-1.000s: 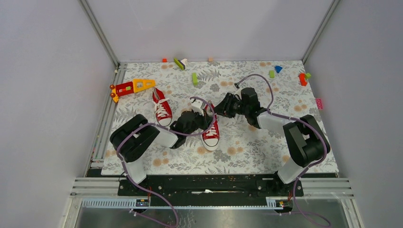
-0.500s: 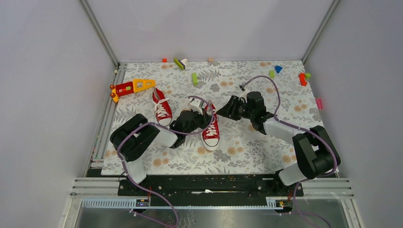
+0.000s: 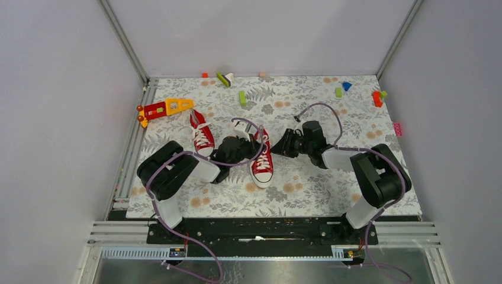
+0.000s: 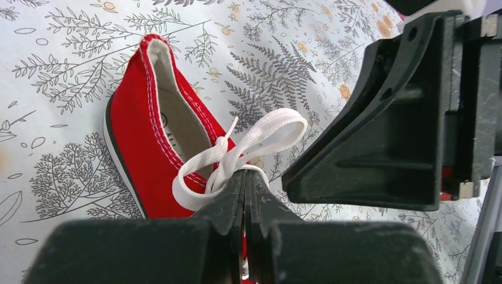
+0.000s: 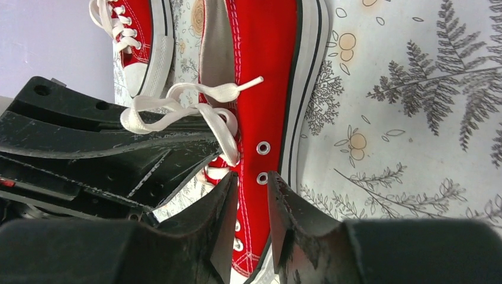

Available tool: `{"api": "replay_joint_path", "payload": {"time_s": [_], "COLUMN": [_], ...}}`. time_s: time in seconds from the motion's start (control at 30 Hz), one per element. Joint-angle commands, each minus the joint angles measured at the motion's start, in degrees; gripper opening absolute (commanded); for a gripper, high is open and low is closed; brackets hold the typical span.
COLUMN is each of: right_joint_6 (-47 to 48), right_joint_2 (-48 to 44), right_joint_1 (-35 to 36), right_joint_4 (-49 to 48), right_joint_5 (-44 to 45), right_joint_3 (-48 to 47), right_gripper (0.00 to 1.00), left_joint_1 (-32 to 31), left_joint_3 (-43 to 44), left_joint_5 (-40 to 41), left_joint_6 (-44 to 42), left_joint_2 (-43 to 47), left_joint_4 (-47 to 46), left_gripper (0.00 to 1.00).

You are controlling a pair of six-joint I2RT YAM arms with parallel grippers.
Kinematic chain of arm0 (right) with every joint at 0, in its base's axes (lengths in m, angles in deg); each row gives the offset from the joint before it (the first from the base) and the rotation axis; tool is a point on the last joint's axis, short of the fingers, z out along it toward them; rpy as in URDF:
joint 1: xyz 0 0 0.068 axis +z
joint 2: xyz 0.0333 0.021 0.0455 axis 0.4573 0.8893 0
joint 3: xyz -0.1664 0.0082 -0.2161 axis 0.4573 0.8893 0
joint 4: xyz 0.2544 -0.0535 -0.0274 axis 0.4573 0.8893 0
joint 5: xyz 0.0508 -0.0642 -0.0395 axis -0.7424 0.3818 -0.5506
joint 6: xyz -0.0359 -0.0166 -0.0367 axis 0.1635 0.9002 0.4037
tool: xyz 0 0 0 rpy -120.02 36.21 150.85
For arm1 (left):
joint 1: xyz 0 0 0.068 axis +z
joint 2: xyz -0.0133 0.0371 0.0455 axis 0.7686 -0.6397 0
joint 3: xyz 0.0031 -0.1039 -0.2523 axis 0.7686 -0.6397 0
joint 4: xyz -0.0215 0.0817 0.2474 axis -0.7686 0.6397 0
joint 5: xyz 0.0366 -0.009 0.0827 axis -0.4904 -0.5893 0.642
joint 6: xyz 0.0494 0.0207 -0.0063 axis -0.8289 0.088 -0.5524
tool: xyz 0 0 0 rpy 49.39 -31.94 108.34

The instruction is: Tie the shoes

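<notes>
While your left gripper (image 4: 244,192) is clamped on the looped white lace (image 4: 263,131) of the red sneaker (image 3: 262,163) in the middle of the floral table (image 3: 322,183), your right gripper (image 5: 253,184) sits at that shoe's 2 o'clock. Its jaws are a narrow gap apart beside the eyelets, with nothing pinched between them. The second sneaker (image 3: 202,135) lies apart at the first one's 10 o'clock, toe toward 6 o'clock.
</notes>
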Motion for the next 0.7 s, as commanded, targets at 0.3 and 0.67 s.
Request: {"api": "replay_joint_path", "payload": {"time_s": [0.3,0.67], "right_joint_6": [2.3,3.8], "right_joint_2": [3.2,5.4], "right_joint_1": [1.9,3.3], "right_joint_4": [-3.6,-0.5], "right_joint_5": [-1.3,0.2], "right_joint_3": [-5.0,-7.9], "right_gripper": [0.31,0.24], "left_joint_1": [1.8,2.8], "left_joint_3": [-0.4,-0.6], "left_joint_5": [-3.8,-6.0], "left_joint_6": [4.8,7.3], "left_joint_2": [-1.8,-2.2], "left_joint_4": [-6.2,-7.3], "left_gripper": [0.0,0.0]}}
